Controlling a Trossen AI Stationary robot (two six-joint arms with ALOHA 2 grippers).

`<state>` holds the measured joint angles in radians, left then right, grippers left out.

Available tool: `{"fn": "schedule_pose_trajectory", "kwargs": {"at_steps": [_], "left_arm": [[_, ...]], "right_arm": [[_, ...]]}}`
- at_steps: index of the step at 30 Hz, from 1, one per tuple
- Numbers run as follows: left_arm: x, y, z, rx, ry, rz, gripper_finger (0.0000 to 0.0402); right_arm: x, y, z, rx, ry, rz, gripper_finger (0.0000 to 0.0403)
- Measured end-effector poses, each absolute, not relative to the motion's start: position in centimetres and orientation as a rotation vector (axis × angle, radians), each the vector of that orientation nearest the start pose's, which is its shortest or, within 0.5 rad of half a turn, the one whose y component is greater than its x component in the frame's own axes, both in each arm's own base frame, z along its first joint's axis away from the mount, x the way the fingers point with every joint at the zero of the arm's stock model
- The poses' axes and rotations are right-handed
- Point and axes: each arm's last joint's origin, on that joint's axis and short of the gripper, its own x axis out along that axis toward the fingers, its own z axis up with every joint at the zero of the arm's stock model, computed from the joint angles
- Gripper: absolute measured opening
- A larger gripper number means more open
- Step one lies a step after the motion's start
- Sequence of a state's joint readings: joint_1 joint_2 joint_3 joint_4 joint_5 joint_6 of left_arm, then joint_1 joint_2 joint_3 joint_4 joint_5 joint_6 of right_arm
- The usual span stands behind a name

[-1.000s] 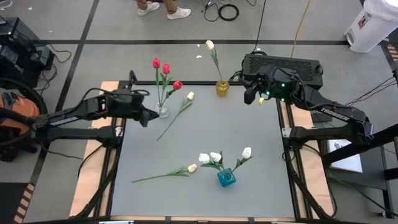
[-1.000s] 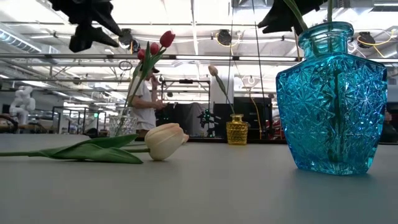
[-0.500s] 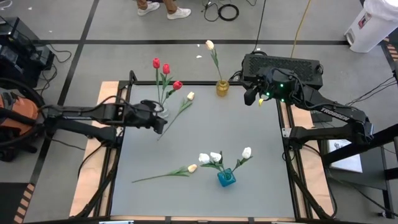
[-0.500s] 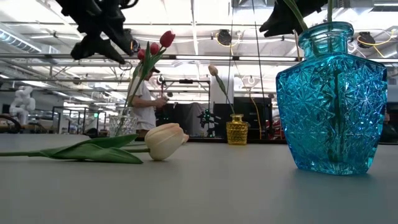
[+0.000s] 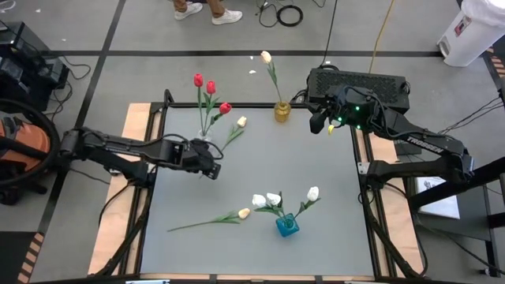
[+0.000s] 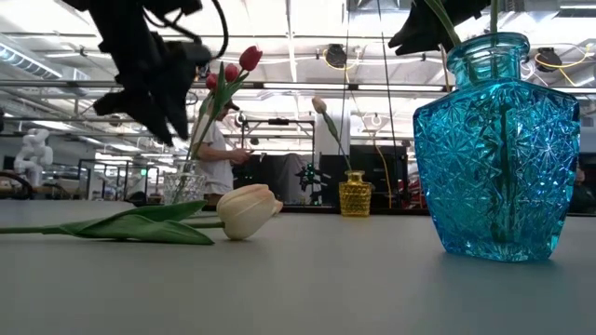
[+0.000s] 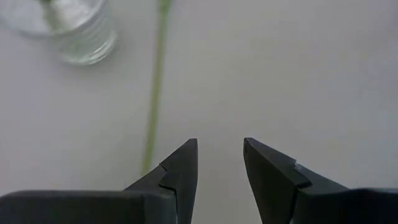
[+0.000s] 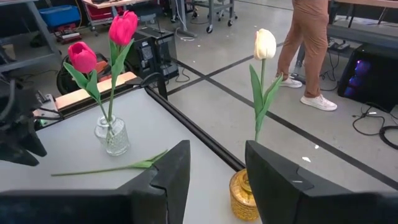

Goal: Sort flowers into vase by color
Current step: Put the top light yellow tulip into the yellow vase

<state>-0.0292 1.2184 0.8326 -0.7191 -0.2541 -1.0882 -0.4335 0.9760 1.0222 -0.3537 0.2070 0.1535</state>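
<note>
1. Left gripper (image 5: 215, 168) low over the worktop (image 5: 316, 173), jaws parted w/ a clear gap, nothing btwn them (left wrist view).
2. Loose cream tulip (image 5: 229, 136) lies flat just off the left jaws; its stem (image 7: 155, 93) runs past one jaw tip, not inside the gap.
3. Clear vase (image 5: 207, 142) stands just beyond the left jaws, beside that stem; holds red tulips (image 5: 210, 88).
4. Right gripper (image 5: 323, 124) hangs above the far right corner of the worktop, jaws apart, holding nothing.
5. Yellow vase (image 8: 244, 198) sits right ahead of the right jaws, w/ one cream tulip (image 8: 265, 44) upright in it.
6. Blue vase (image 5: 287, 226) near the front edge, well apart from both jaws; carries white tulips (image 5: 272, 199).
7. Second loose cream tulip (image 5: 229, 216) lies flat on the worktop just beside the blue vase, well clear of both jaws.
8. Person (image 8: 308, 43) stands on the floor beyond the worktop.
</note>
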Motion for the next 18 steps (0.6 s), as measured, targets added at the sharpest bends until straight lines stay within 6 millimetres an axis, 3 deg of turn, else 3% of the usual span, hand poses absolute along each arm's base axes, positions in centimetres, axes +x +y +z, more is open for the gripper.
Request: {"fn": "schedule_pose_trajectory", "kwargs": {"at_steps": [18], "left_arm": [[23.6, 0.5, 18.8, -0.813, 1.115, 0.845, 0.0136]], "right_arm": [[18.4, -9.2, 36.4, 0.175, 0.267, -0.657, 0.0146]]}}
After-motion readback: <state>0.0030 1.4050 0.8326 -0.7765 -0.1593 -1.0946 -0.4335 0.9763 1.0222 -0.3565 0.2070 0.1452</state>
